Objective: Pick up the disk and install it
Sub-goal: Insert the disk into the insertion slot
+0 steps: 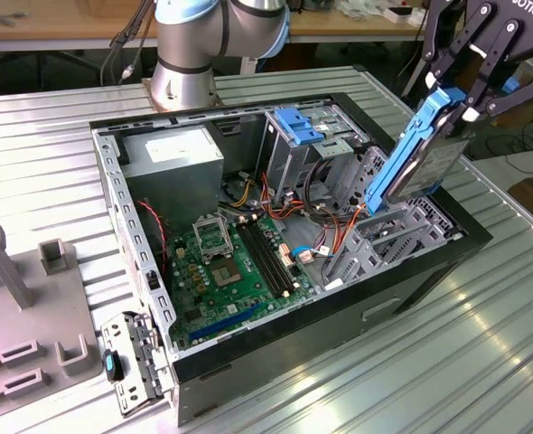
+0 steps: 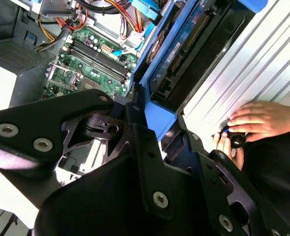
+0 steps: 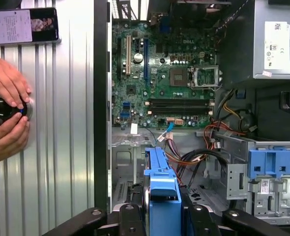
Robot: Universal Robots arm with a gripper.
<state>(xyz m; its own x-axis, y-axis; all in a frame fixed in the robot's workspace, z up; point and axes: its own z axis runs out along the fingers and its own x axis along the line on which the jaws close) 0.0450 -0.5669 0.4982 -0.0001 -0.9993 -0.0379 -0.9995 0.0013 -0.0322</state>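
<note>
We start at the pincer (image 1: 458, 107): its black fingers are clamped on the upper end of the disk (image 1: 418, 158), squeezing across the bright blue rails. The disk hangs steeply tilted, well off the worktop (image 1: 59, 127). It sits above the end of the open computer case (image 1: 275, 362) that lies toward the exterior view's right. Its lower end dips toward the grey bay frame (image 1: 402, 235) along that wall of the case; we cannot tell whether they touch.

So by our reading the pickup is done and the install is in hand, with the drive not yet seated. We judge that seating it calls for the rails square to the bay's guides and clear of the loose cables (image 1: 325, 212) bunched beside it.

Further in sit the blue-topped drive cage (image 1: 298, 122), the motherboard (image 1: 230, 262) and the power supply (image 1: 172, 154). Beside the case, a person's hands (image 3: 5, 83) rest on a black knob (image 3: 2, 109) on the worktop.
</note>
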